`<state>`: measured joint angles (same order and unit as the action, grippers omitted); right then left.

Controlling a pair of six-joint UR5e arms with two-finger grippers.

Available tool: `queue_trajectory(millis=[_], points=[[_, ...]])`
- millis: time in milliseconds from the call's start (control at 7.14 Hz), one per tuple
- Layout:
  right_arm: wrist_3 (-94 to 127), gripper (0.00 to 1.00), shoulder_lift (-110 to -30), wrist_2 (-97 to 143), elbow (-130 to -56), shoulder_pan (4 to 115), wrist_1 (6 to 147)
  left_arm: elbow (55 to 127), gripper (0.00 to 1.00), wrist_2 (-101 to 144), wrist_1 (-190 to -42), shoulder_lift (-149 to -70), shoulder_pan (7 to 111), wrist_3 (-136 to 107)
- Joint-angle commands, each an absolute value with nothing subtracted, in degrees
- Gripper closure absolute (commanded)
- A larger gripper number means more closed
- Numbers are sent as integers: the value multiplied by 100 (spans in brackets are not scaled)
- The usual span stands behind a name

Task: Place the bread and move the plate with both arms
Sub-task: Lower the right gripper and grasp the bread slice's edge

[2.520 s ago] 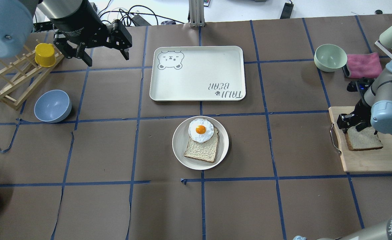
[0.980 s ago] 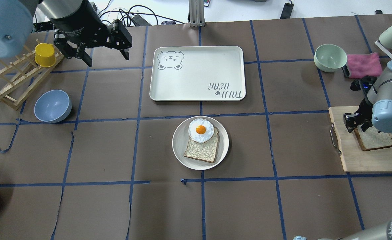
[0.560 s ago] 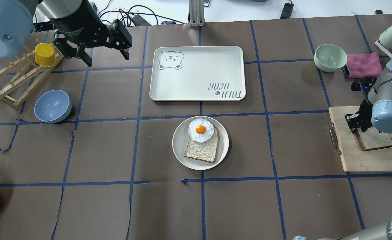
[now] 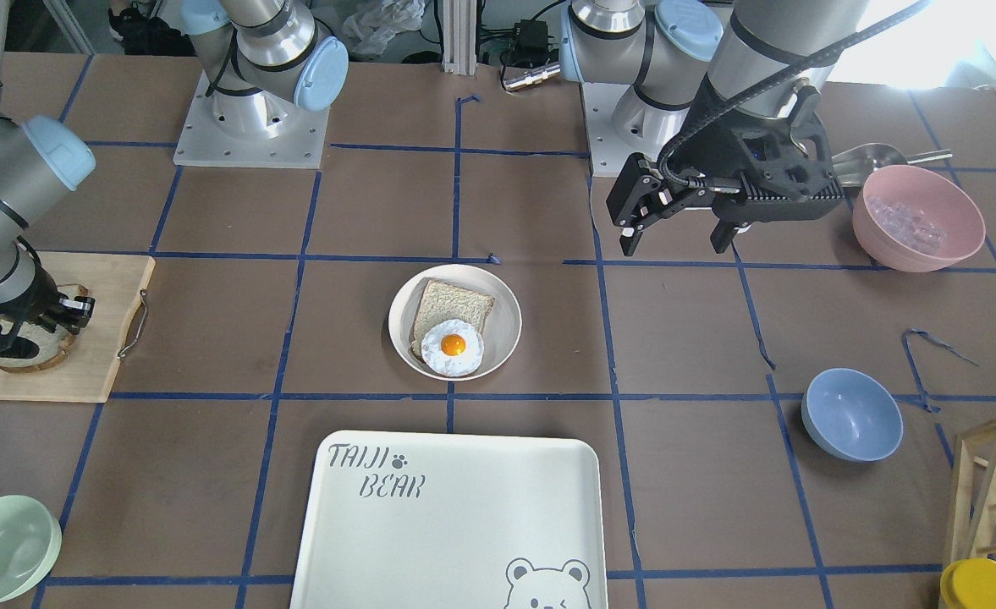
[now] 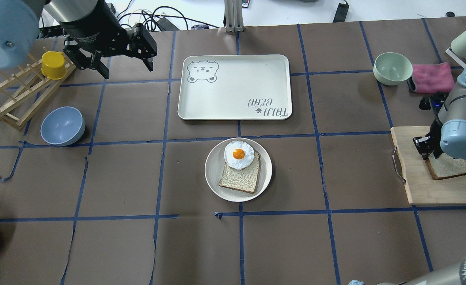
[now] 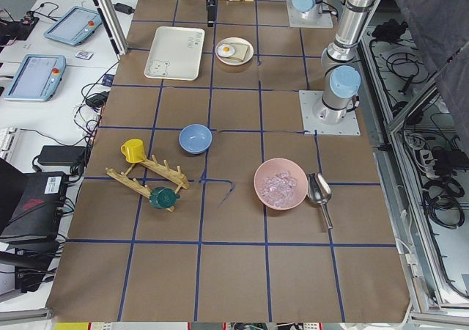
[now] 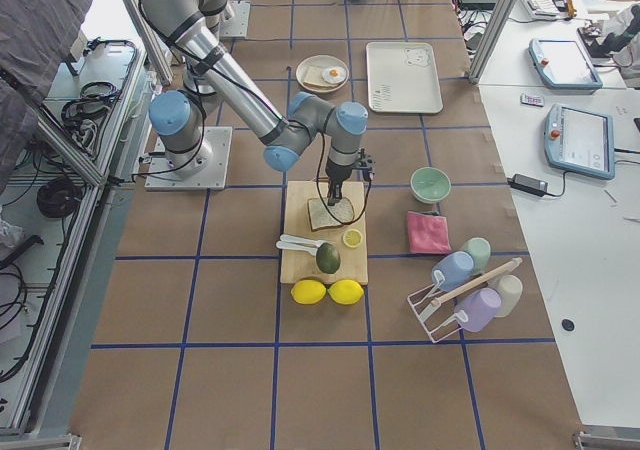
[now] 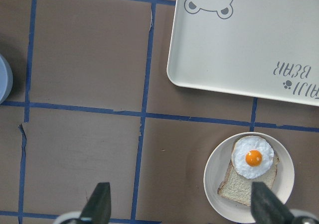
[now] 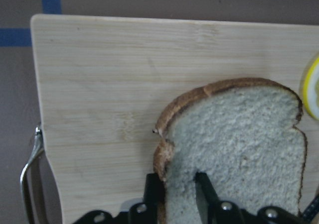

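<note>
The bread (image 9: 239,144), a thick pale slice with a dark crust, lies on a wooden cutting board (image 5: 419,186) at the table's right end. My right gripper (image 9: 177,186) is closing on the bread's crust edge, one finger outside the crust and one on the crumb; it also shows in the overhead view (image 5: 425,148). The round cream plate (image 5: 213,174) sits mid-table and holds a thinner beige slice (image 5: 238,180) with a fried egg (image 5: 238,154) on it. My left gripper (image 5: 126,65) is open and empty, high over the far left; the plate shows below it in its wrist view (image 8: 214,179).
A white TAIJI BEAR tray (image 5: 236,87) lies beyond the plate. A pale green bowl (image 5: 392,68) and pink cloth (image 5: 432,77) are far right. A blue bowl (image 5: 62,126), a wooden rack with a yellow cup (image 5: 54,65) and a pink bowl (image 4: 916,218) are left. A lemon slice (image 9: 311,89) lies by the bread.
My right gripper has closed in on the bread's crust edge and shifted right along the board, and the bread has moved right with it. The left arm has not moved.
</note>
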<state>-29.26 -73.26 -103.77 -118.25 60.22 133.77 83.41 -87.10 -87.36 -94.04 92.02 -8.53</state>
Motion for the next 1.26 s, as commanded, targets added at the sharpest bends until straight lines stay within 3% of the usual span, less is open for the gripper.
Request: queue_trajectory(millis=[0,140,420,560,700,1120], points=[[-2735,67,-7339,-10651,-11830,6047,13386,8341,0,-8710,-8736,-9404,9202,-853],[-2612,75,-7321,-10809,-11839,6073,13412,8341,0,-8710,-8736,-9404,9202,-853],[-2610,76,-7173,-10819,-11839,6082,13621,8341,0,-8710,-8736,-9404,9202,-853],[-2610,94,-7146,-10819,-11839,6082,13649,8341,0,-8710,-8736,-9404,9202,-853],[-2602,100,-7146,-10828,-11839,6082,13649,8341,0,-8710,-8736,-9404,9202,-853],[-2487,100,-7224,-11171,-11813,6257,13641,8341,0,-8710,-8736,-9404,9202,-853]])
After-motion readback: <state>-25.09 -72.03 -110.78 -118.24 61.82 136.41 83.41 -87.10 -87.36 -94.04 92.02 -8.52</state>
